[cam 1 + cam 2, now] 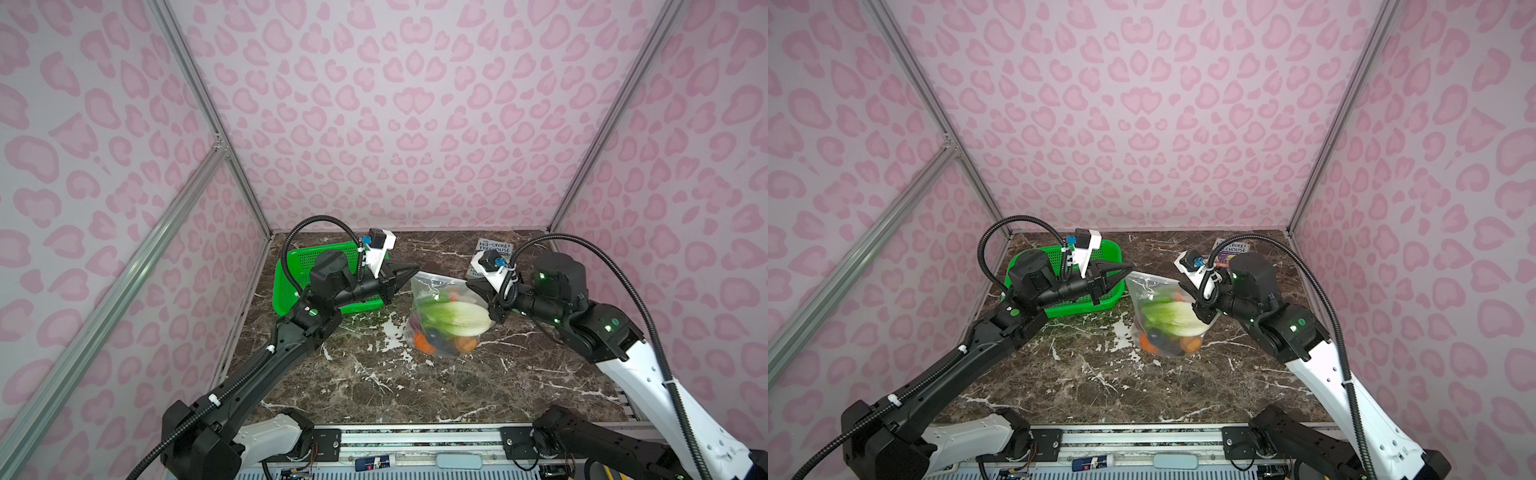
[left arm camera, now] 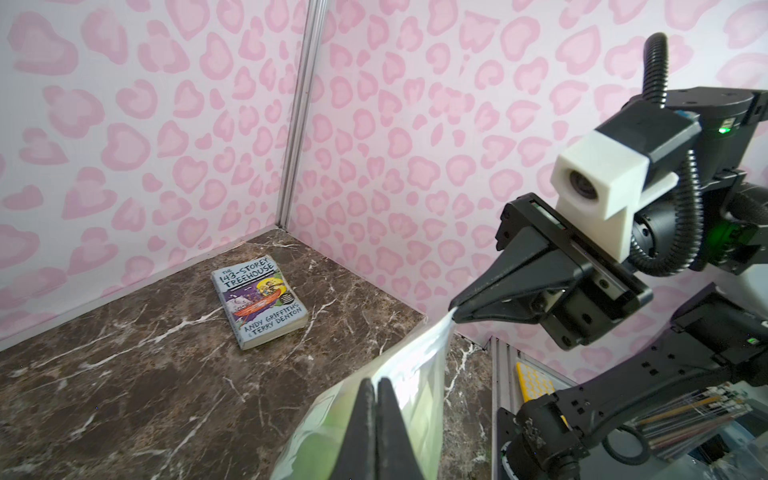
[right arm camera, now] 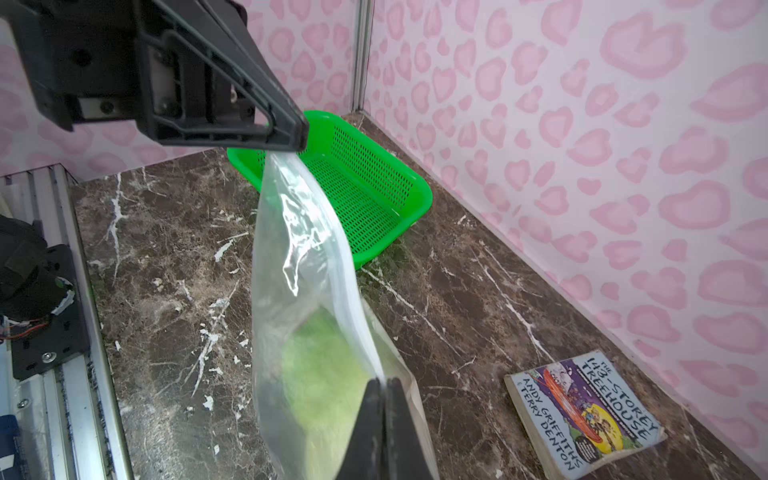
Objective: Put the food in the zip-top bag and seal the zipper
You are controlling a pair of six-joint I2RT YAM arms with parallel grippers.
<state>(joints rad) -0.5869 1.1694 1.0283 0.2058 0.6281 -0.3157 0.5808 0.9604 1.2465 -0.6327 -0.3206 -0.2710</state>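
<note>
Left hand (image 1: 415,272) and right hand (image 1: 469,284) each pinch a top corner of the clear crinkly plastic bag (image 1: 432,291). Pull its edge tight and straight for zipping.

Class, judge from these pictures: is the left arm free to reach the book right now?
Probably not. The left gripper is shut on one top corner of the bag, the right gripper on the other. The way to the book looks open, but it would have to let go first.

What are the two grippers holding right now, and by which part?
Both hold the zip-top bag by its top edge: the left gripper pinches one upper corner, the right gripper the opposite corner.
</note>
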